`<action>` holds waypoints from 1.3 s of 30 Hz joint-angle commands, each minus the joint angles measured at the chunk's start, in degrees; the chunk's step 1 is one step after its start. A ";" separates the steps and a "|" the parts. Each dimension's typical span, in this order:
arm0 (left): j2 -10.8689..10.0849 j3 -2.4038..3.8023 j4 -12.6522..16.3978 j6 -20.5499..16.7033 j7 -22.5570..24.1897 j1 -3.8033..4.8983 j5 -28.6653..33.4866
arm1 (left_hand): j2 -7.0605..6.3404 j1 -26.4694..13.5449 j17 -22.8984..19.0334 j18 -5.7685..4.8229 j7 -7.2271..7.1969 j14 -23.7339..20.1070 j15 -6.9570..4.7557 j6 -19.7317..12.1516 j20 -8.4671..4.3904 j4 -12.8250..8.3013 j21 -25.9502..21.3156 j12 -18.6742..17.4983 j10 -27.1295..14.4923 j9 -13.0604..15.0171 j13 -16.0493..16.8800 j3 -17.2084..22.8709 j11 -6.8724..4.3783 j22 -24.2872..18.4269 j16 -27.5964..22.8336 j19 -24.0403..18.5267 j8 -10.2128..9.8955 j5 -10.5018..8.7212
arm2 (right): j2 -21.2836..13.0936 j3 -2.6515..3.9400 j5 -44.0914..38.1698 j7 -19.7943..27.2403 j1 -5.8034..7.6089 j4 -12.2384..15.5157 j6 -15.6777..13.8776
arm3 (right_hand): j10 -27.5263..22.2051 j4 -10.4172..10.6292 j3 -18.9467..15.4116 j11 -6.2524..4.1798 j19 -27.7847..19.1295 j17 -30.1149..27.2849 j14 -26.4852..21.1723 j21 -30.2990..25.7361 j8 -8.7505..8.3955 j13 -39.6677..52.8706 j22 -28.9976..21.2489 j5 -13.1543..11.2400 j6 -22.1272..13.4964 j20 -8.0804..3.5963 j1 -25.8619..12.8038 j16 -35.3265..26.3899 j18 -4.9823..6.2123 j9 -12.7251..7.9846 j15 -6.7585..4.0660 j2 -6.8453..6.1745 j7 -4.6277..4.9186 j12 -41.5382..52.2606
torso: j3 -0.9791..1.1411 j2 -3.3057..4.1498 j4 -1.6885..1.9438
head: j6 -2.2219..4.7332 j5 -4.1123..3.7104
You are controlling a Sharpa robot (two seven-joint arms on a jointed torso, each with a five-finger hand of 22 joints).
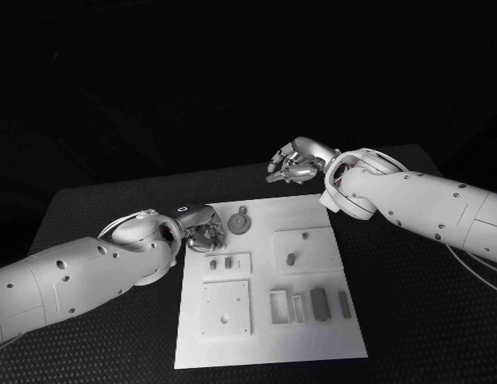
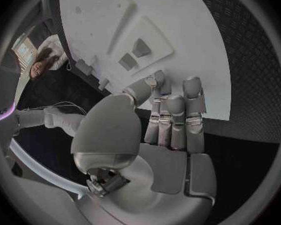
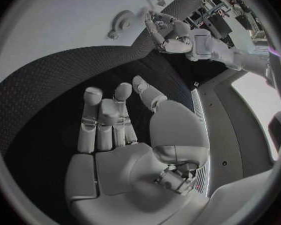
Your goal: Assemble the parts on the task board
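The white task board [image 1: 262, 346] lies mid-table. On it are a round grey part [image 1: 240, 222], a small piece [image 1: 290, 258] on a raised square plate [image 1: 307, 240], two small pieces [image 1: 219, 262], a square plate with a hole [image 1: 225, 308], and a frame with bars [image 1: 312, 305]. My left hand [image 1: 202, 228] hovers at the board's far left corner beside the round part. Its fingers [image 2: 175, 120] lie side by side, thumb close, and nothing shows in them. My right hand [image 1: 298, 160] hangs over the black table beyond the board's far edge, its fingers [image 3: 106, 117] loosely extended and empty.
Black textured table [image 1: 421, 320] surrounds the board on all sides. In the right wrist view the board [image 3: 59, 30], the round part [image 3: 122, 21] and my left hand [image 3: 162, 27] appear. The left wrist view has the two small pieces [image 2: 135, 54] ahead of the fingers.
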 commanded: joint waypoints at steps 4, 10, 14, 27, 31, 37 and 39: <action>0.33 -0.05 0.20 0.22 -0.02 -0.05 0.01 | 0.55 -0.18 -0.10 3.87 -0.01 0.10 -0.10 0.40 -0.31 0.08 0.13 -0.32 0.40 0.08 0.10 0.31 0.06 1.16 0.36 -0.07 0.23 0.37 | 0.04 0.03 0.00 0.43 -0.02 0.00 0.72 | -0.15 -0.33 -0.11 0.21 0.06 0.09 0.08 -0.31 -0.36 0.09 1.00 -0.08 -0.29 -0.13 0.19 -0.18 0.70 0.07 0.36 0.27 0.06 -0.30 | 0.00 -0.01 -0.01 | 0.01 -0.04; 0.53 -0.05 0.37 0.18 0.04 -0.05 0.28 | 0.55 -0.20 -0.10 3.85 -0.01 0.12 -0.10 0.40 -0.31 0.09 0.12 -0.34 0.42 0.07 0.12 0.30 0.06 1.15 0.37 -0.08 0.23 0.40 | 0.17 0.03 0.00 0.44 -0.02 -0.09 0.73 | -0.15 -0.33 -0.11 0.21 0.06 0.09 0.08 -0.32 -0.36 0.09 1.00 -0.08 -0.29 -0.13 0.19 -0.18 0.70 0.07 0.36 0.27 0.07 -0.30 | 0.00 0.02 -0.03 | -0.01 -0.04; 0.55 -0.05 0.38 -0.20 0.03 -0.05 0.28 | 0.56 -0.21 -0.10 3.84 -0.01 0.13 -0.10 0.40 -0.32 0.10 0.11 -0.35 0.43 0.07 0.13 0.30 0.06 1.15 0.37 -0.08 0.23 0.42 | 0.19 0.03 0.00 0.44 -0.02 -0.12 0.75 | -0.15 -0.33 -0.12 0.21 0.06 0.09 0.08 -0.32 -0.37 0.09 1.00 -0.08 -0.29 -0.13 0.19 -0.18 0.70 0.08 0.36 0.28 0.07 -0.30 | 0.06 0.00 -0.10 | 0.01 -0.06; 0.74 -0.07 0.34 3.45 -1.55 -0.01 -0.07 | 0.53 -0.18 -0.12 3.80 -0.01 0.14 -0.11 0.38 -0.36 0.05 0.09 -0.41 0.43 0.05 0.17 0.31 0.05 1.13 0.38 -0.07 0.21 0.54 | 0.17 0.03 0.00 0.39 -0.02 -0.08 0.72 | -0.15 -0.33 -0.13 0.22 0.06 0.09 0.08 -0.32 -0.38 0.10 1.00 -0.08 -0.29 -0.12 0.18 -0.19 0.70 0.09 0.36 0.28 0.07 -0.31 | 0.07 -0.02 -0.01 | -0.06 -0.23; 0.79 -0.08 0.25 3.77 -1.65 -0.01 -0.05 | 0.45 -0.14 -0.15 3.70 0.07 -0.02 -0.04 0.17 -0.36 0.01 -0.01 -0.62 0.25 -0.02 0.18 0.33 0.12 1.12 0.35 -0.26 0.09 0.68 | 0.16 0.03 0.00 0.40 -0.02 -0.04 0.72 | -0.15 -0.32 -0.13 0.22 0.06 0.09 0.08 -0.32 -0.38 0.10 1.00 -0.09 -0.29 -0.12 0.18 -0.19 0.70 0.09 0.36 0.27 0.07 -0.31 | 0.03 -0.01 0.04 | -0.09 -0.26; 1.00 -0.10 0.13 3.70 -1.64 -0.01 -0.04 | 0.42 -0.16 -0.16 3.66 0.10 -0.09 -0.02 0.13 -0.36 0.03 -0.04 -0.67 0.22 -0.03 0.20 0.32 0.15 1.13 0.35 -0.32 0.06 0.68 | 0.14 0.03 0.00 0.42 -0.02 0.02 0.70 | -0.15 -0.32 -0.15 0.22 0.06 0.09 0.08 -0.32 -0.38 0.10 1.00 -0.08 -0.29 -0.12 0.16 -0.19 0.70 0.10 0.36 0.26 0.07 -0.31 | 0.01 0.01 0.05 | -0.06 -0.29; 1.01 -0.10 0.04 3.67 -1.66 -0.01 -0.04 | 0.42 -0.16 -0.16 3.66 0.10 -0.10 -0.01 0.12 -0.36 0.03 -0.04 -0.68 0.22 -0.04 0.21 0.32 0.15 1.13 0.35 -0.32 0.06 0.69 | 0.08 0.03 0.00 0.42 -0.02 0.07 0.69 | -0.15 -0.32 -0.15 0.22 0.06 0.09 0.09 -0.32 -0.39 0.10 1.00 -0.08 -0.29 -0.12 0.16 -0.19 0.70 0.10 0.36 0.26 0.07 -0.31 | 0.00 0.00 0.02 | -0.03 -0.28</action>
